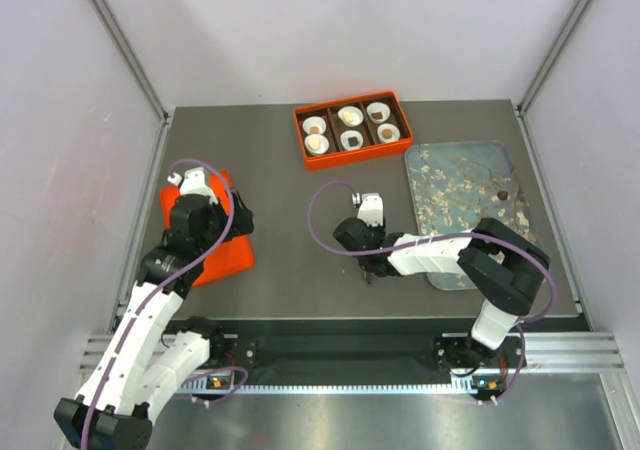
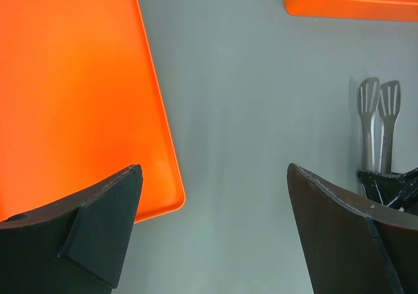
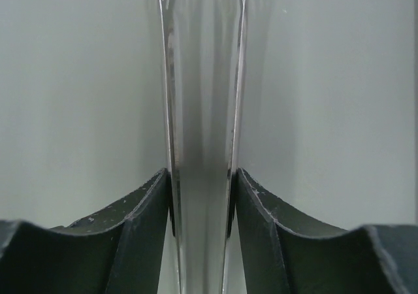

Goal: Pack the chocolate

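— The tongs (image 2: 369,111)?
— Bare metal, polished smooth, mirror-bright along the arms.
— And the right gripper's fingers (image 3: 140,242)?
— Black plastic, matt, scuffed pale along the edges.
— The flat orange lid (image 2: 72,91)?
— Plastic, finely textured, with a soft sheen. The orange box (image 1: 299,140) looks like the same stuff.
— The cups (image 1: 350,116)?
— White fluted paper, matt.
— The table (image 2: 248,111)?
— Grey, smooth, matt. The blossom-print tray (image 1: 450,185) looks like painted tin, dull and mottled.
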Action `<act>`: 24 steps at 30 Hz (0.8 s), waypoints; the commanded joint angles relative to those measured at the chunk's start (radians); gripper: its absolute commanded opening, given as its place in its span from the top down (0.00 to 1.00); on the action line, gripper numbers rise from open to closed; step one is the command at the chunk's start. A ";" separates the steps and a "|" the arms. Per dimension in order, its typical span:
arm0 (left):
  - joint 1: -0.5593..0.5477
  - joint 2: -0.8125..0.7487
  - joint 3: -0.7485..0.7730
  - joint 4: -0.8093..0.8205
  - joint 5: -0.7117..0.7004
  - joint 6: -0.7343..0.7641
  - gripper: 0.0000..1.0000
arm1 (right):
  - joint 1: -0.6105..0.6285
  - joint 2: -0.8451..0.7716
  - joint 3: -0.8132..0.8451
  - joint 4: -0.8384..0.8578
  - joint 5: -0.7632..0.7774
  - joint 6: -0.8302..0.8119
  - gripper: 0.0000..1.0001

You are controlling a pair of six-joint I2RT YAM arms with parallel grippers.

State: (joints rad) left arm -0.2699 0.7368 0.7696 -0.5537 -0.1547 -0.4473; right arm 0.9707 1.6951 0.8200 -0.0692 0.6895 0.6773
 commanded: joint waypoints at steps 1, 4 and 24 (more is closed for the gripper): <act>0.003 0.010 -0.007 -0.006 -0.022 -0.010 0.04 | 0.008 0.024 0.070 0.049 0.008 0.001 0.57; 0.001 0.019 -0.006 -0.014 -0.037 -0.013 0.04 | 0.008 0.040 0.077 0.039 0.008 0.013 0.56; 0.001 0.055 0.008 -0.026 -0.054 -0.021 0.03 | 0.002 -0.052 0.131 -0.070 -0.038 -0.044 0.01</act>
State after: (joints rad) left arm -0.2699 0.7940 0.7692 -0.5915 -0.1997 -0.4698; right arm 0.9707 1.7203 0.8871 -0.0986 0.6579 0.6563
